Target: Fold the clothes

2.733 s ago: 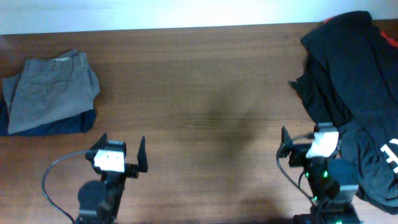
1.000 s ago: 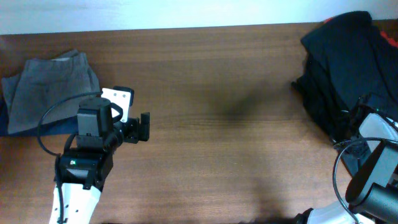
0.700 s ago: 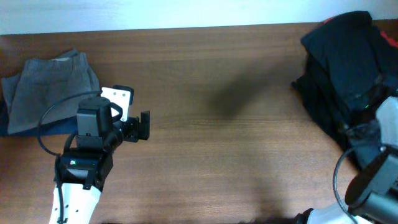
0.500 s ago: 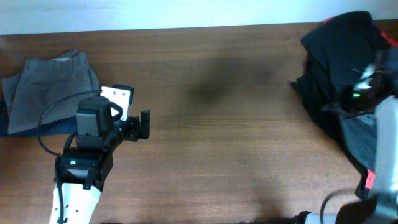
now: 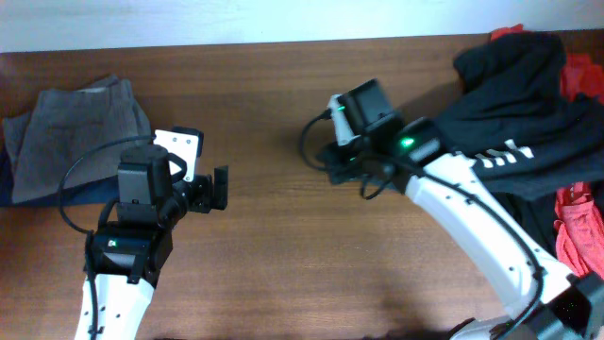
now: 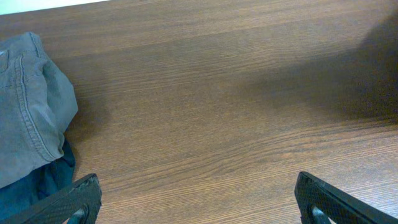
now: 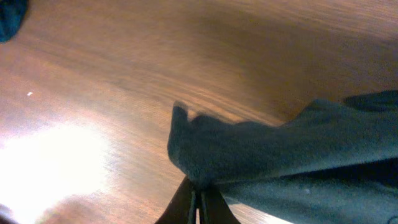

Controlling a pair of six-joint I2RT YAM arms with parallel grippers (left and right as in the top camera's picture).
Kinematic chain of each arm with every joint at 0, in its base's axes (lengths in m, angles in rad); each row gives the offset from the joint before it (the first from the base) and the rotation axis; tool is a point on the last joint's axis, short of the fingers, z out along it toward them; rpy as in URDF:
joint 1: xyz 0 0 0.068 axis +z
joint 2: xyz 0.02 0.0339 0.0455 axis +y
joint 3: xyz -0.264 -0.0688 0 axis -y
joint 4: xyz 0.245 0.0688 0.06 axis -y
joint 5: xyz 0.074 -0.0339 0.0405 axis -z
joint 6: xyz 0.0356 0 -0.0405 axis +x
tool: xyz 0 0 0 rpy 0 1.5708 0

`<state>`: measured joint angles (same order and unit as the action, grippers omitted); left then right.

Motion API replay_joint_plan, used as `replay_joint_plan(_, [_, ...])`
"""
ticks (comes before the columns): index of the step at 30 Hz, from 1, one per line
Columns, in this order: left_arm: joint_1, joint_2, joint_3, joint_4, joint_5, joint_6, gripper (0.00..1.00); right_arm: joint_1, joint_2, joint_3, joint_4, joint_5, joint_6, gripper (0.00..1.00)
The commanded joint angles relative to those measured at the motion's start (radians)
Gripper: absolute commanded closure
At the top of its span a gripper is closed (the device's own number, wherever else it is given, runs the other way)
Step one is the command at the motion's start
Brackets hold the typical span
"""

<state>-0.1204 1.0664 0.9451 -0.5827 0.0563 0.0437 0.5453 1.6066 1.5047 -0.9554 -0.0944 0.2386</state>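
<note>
The clothes pile sits at the table's right end. A black T-shirt [image 5: 514, 113] with white print is stretched out of it toward the middle, and a red garment [image 5: 578, 222] shows beneath it. My right gripper [image 7: 199, 198] is shut on a fold of the black T-shirt [image 7: 261, 155], which bunches just beyond the jaws over bare wood. Overhead, that gripper [image 5: 342, 162] hangs over the table's middle. My left gripper [image 5: 215, 189] stands wide open over bare wood at the left, nothing between its fingertips [image 6: 78, 198].
Folded grey trousers [image 5: 80, 137] lie on a dark blue garment [image 5: 104, 187] at the far left, seen beside the left fingers as the grey cloth [image 6: 25, 118]. The brown wooden table [image 5: 274, 264] ends at a white wall along the back.
My right arm has swung from the pile at the right edge to the table's middle, dragging the black T-shirt leftward and uncovering the red garment. The left arm has moved a short way.
</note>
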Motion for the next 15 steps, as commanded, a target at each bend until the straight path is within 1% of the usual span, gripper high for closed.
replay_joint_plan(1, [0.005, 0.001, 0.021, 0.003, 0.015, -0.006, 0.01, 0.044, 0.01, 0.009, 0.041, 0.044, 0.005, 0.82])
replay_joint_plan(2, [0.005, 0.001, 0.021, 0.003, 0.015, -0.006, 0.01, 0.039, 0.009, 0.014, 0.035, 0.084, 0.005, 0.7])
replay_joint_plan(3, [0.005, 0.001, 0.021, 0.003, 0.015, -0.006, 0.01, 0.033, 0.007, 0.018, 0.026, 0.105, 0.005, 0.65])
replay_joint_plan(4, [0.005, 0.001, 0.021, 0.003, 0.016, -0.006, 0.01, 0.02, 0.001, 0.025, 0.011, 0.131, 0.005, 0.52])
replay_joint_plan(6, [0.005, 0.001, 0.021, 0.003, 0.029, -0.006, 0.01, -0.026, -0.031, 0.051, -0.026, 0.16, 0.005, 0.36])
replay_joint_plan(9, [0.005, 0.017, 0.021, 0.011, 0.144, -0.006, 0.01, -0.168, -0.114, 0.132, -0.116, 0.159, 0.005, 0.06])
replay_joint_plan(10, [0.005, 0.028, 0.021, 0.014, 0.177, -0.007, 0.01, -0.201, -0.133, 0.147, -0.135, 0.158, 0.005, 0.01])
replay_joint_plan(13, [-0.006, 0.1, 0.021, 0.037, 0.295, -0.008, 0.01, -0.326, -0.222, 0.17, -0.193, 0.148, 0.005, 0.01])
replay_joint_plan(15, [-0.027, 0.153, 0.021, 0.056, 0.325, -0.012, 0.01, -0.376, -0.261, 0.17, -0.221, 0.148, 0.005, 0.01])
